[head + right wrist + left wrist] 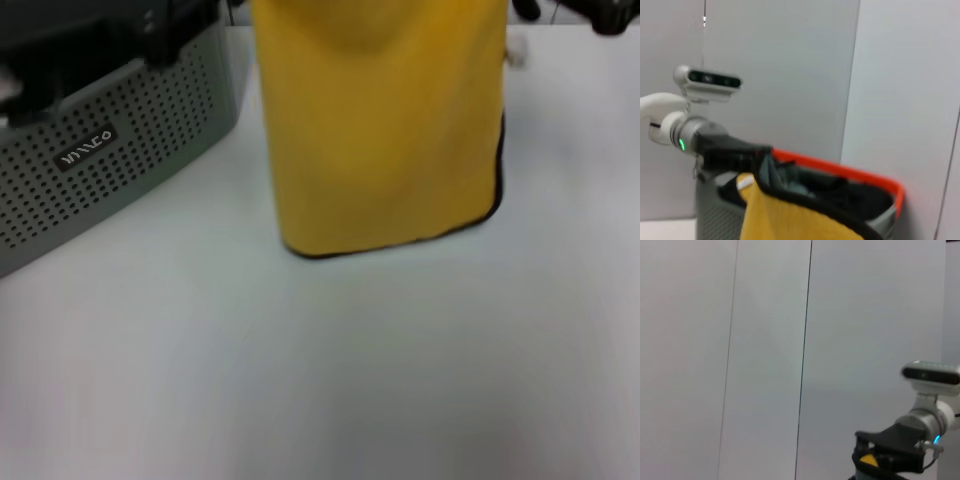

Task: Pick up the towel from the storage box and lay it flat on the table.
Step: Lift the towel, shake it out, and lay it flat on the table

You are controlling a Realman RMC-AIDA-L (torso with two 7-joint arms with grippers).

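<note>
The yellow towel (380, 130) with black edging hangs spread out and upright over the middle of the white table (320, 370), and its lower edge reaches the tabletop. Its top runs out of the head view, and so do both grippers. The right wrist view shows my left gripper (735, 160) shut on a top corner of the towel (785, 220). The left wrist view shows my right gripper (875, 457) shut on a bit of yellow cloth (869, 460). The grey perforated storage box (110, 150) stands to the left of the towel.
The box has an orange rim (840, 167) and holds a teal-grey cloth (790, 175) and black fabric (855, 197). A small white thing (517, 50) sits by the towel's right edge. The dark shapes at the top right of the head view are parts of my right gripper.
</note>
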